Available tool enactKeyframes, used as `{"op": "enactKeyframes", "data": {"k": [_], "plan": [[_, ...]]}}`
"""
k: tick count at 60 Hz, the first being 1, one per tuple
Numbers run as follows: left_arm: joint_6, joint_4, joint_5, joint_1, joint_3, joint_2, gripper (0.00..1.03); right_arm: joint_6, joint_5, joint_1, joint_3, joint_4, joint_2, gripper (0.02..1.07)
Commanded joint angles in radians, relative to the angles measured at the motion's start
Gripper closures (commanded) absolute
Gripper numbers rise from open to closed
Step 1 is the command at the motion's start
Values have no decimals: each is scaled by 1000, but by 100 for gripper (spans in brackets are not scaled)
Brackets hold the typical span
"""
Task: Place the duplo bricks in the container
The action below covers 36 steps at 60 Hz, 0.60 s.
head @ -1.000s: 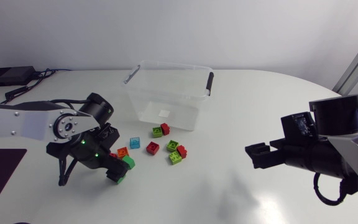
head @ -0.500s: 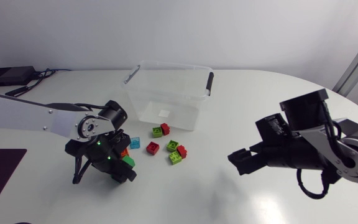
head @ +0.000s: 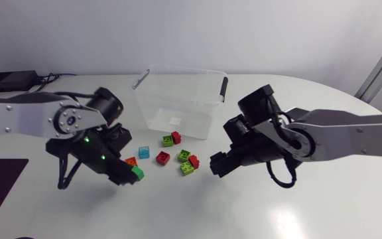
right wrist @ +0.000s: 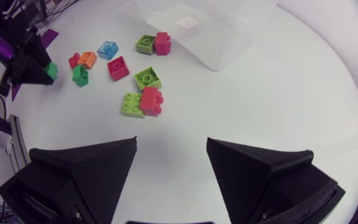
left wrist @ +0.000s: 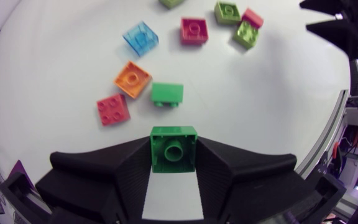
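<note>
Your right hand [head: 219, 164] has swung in toward the clear plastic container [head: 152, 106]; its fingers are spread wide with nothing between them. Your left hand [head: 126, 176] clamps a green square duplo brick [left wrist: 173, 148] in front of the container, beside the loose coloured bricks [head: 163, 157] on the white bench [head: 257, 206].

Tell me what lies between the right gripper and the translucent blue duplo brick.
Right wrist view: ahead of the right gripper, a lime-green brick against a red brick, then a red square brick, then the translucent blue duplo brick.
</note>
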Motion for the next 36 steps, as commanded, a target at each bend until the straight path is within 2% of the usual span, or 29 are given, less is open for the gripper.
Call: {"op": "enactKeyframes", "data": {"k": [1, 14, 30, 36], "plan": [[18, -15, 10, 36, 88, -68, 76, 16, 5, 23, 54, 12, 77, 29], [16, -10, 27, 95, 223, -125, 76, 35, 8, 80, 135, 23, 189, 29], [-30, 100, 60, 132, 365, -96, 76, 38, 48, 114, 193, 66, 316, 30], [-41, 143, 62, 127, 395, -64, 76, 38, 54, 122, 208, 92, 350, 41]]}}
